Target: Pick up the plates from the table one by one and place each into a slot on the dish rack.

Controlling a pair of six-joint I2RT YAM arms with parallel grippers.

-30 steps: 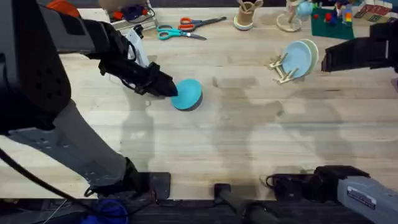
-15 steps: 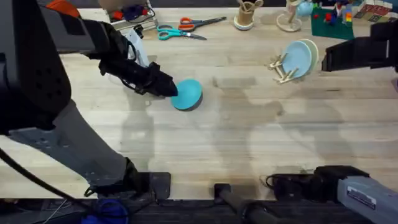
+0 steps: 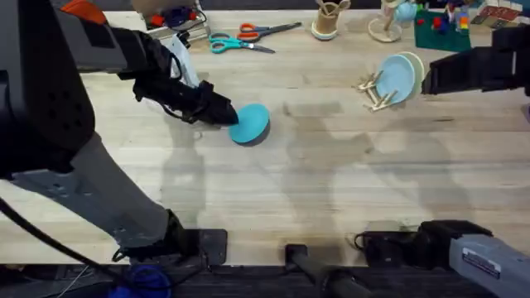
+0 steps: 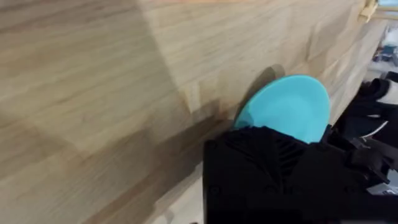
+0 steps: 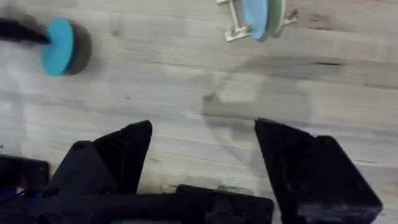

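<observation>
With its black fingers (image 3: 225, 116) clamped on the near-left edge, the left gripper (image 3: 228, 117) holds the bright turquoise round plastic plate (image 3: 249, 125). Plate is tilted, its lower edge at or just above the light wooden plank surface (image 3: 315, 182); cannot tell if it touches. Left wrist view: the plate (image 4: 289, 109) sticks out past the black gripper body (image 4: 273, 174), shadow right behind it on the wood.

Left arm reaches in from the lower left, across the left half of the surface.

Right gripper (image 5: 202, 146): fingers (image 5: 124, 149) spread wide apart, nothing between them, hovering over bare wood. Overhead view puts the right arm (image 3: 472, 70) at the far right edge, just beside the small light wooden dowel dish rack (image 3: 377, 89).

Rack sits far right on the surface, well apart from the turquoise plate. It carries a pale blue plate (image 3: 397, 77) and a cream plate (image 3: 414, 70) behind it, both upright in slots, touching or nearly so. Right wrist view shows the same pair (image 5: 261, 15) edge-on in the rack.

Along the far edge: scissors with turquoise handles (image 3: 232, 44), scissors with orange handles (image 3: 261, 31), round wooden cup of utensils (image 3: 327, 21).
</observation>
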